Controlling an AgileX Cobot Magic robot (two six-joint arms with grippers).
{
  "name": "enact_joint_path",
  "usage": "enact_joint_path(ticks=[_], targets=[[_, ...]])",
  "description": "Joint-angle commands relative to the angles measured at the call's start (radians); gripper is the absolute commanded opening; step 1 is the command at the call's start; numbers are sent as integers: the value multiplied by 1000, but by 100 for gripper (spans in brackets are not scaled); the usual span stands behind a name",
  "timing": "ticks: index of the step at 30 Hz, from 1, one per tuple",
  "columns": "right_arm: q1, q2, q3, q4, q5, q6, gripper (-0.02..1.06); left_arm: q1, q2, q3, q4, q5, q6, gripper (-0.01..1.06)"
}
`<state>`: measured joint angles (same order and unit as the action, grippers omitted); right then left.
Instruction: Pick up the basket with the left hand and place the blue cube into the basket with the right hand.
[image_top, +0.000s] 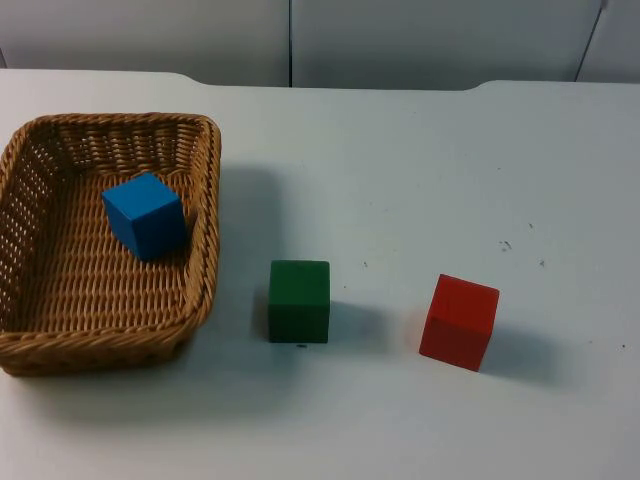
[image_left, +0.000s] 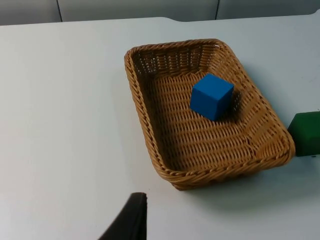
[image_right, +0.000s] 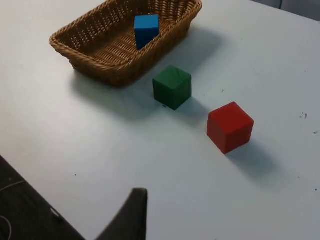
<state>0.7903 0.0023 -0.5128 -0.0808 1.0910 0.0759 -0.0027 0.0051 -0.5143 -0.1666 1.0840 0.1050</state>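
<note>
We take the scene from the top view. The table (image_top: 420, 160) carries the basket (image_top: 205, 240) at 9 o'clock, resting flat on the surface. The blue cube (image_top: 146, 215) already sits inside it, tilted, toward the wall nearest the other blocks. A green cube (image_top: 299, 300) stands just beside the basket at about 6 o'clock, and a red cube (image_top: 460, 322) lies well apart at 4 o'clock.

One fingertip of the left gripper (image_left: 131, 220) hangs back from the basket's near corner, and one of the right gripper (image_right: 131, 216) is well short of the cubes; we cannot tell how either gripper's fingers stand.

We judge the placing done, with both arms waiting clear. If the left arm lifts the basket again, we should pinch the rim squarely and raise it level, so the cube does not slide.
</note>
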Motion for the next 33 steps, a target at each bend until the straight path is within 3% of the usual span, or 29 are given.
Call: enact_joint_path(ticks=[1,30,33], targets=[[1,-2,6,2,-12,-6,105,-1,-5,3,-1,-11,-7,105],[1,-2,6,2,-12,-6,105,-1,-5,3,-1,-11,-7,105],[1,-2,6,2,-12,-6,105,-1,-5,3,36,-11,-67,105]])
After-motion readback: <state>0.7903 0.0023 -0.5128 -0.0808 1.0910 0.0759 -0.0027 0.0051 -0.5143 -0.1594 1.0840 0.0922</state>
